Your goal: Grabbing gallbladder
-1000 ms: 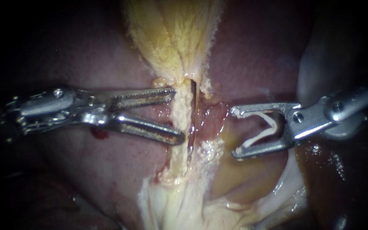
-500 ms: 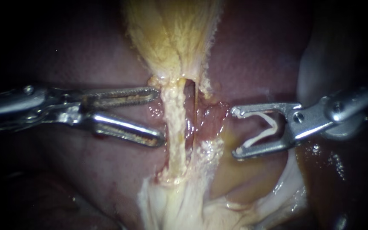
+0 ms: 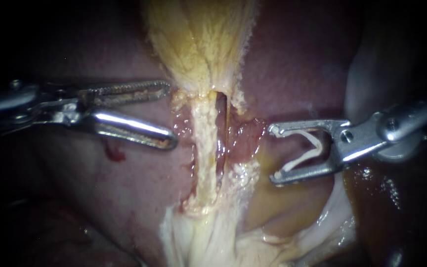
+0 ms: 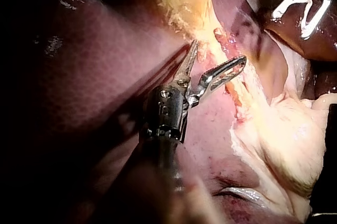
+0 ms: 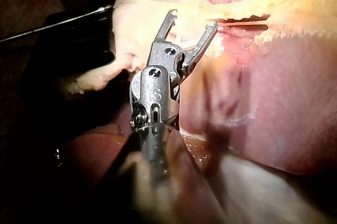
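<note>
- Jaws of the left instrument (image 3: 170, 114) gape, empty. Their tips sit just left of the yellow funnel, which I take for the gallbladder (image 3: 198, 44).
- Its long axis runs up the endoscope view, across those jaws, so the left is nearer.
- Right instrument (image 3: 274, 152) cradles a clip (image 3: 300, 151) between its jaws, farther off.
- Gallbladder's upper part is cut off above.

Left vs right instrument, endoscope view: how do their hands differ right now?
The left instrument has long, slim, toothed jaws; the right instrument has shorter, plain-looking ones. The left hand is empty, with a clear gap between its jaws. The right hand holds a white clip seated between its jaws. They lie on opposite sides of the pale tissue strand. Shared: both are metal and point toward that strand.
</note>
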